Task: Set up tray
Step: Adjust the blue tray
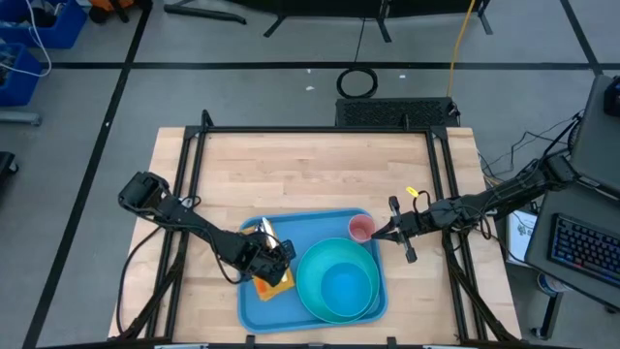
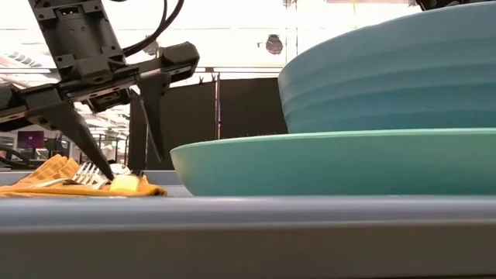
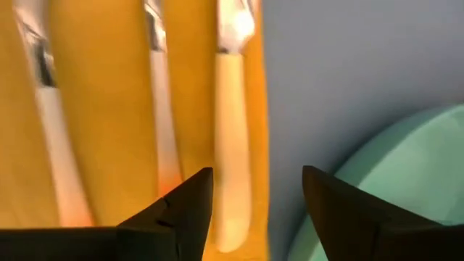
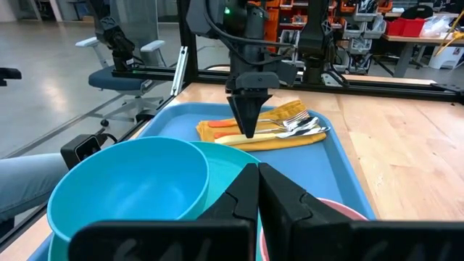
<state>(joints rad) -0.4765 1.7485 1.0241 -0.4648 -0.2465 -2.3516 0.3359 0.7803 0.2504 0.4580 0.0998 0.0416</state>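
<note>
**High view: tray nearly dressed, left tool parting over the cutlery**

High view shows us the tray (image 1: 312, 225) lying at the near middle of the bench (image 1: 310, 165). On it sit a round turquoise plate (image 1: 373, 302) carrying a turquoise bowl (image 1: 337, 279), a small pink cup (image 1: 360, 229) in the far right corner, and a yellow napkin (image 1: 273, 285) along the left side. Three pieces of cutlery (image 4: 293, 125) with pale handles lie side by side on the napkin; a fork's tines show in the low view.

Our left tool (image 2: 122, 172) points down on the napkin, its fingers standing apart on either side of the handle (image 3: 233, 196) nearest the plate, gripping nothing. We judge this the end of laying the cutlery: the piece lies flat between the open fingers. The next move likely calls for a straight lift clear, so the fingertips do not drag the napkin or knock the handle toward the plate.

Our right tool (image 1: 376, 235) waits at the tray's right edge, just beside the pink cup, fingers pressed together and empty.

The bench is pale wood inside a dark frame. Beyond it we see grey floor, cables, blue bins and an office chair.
</note>
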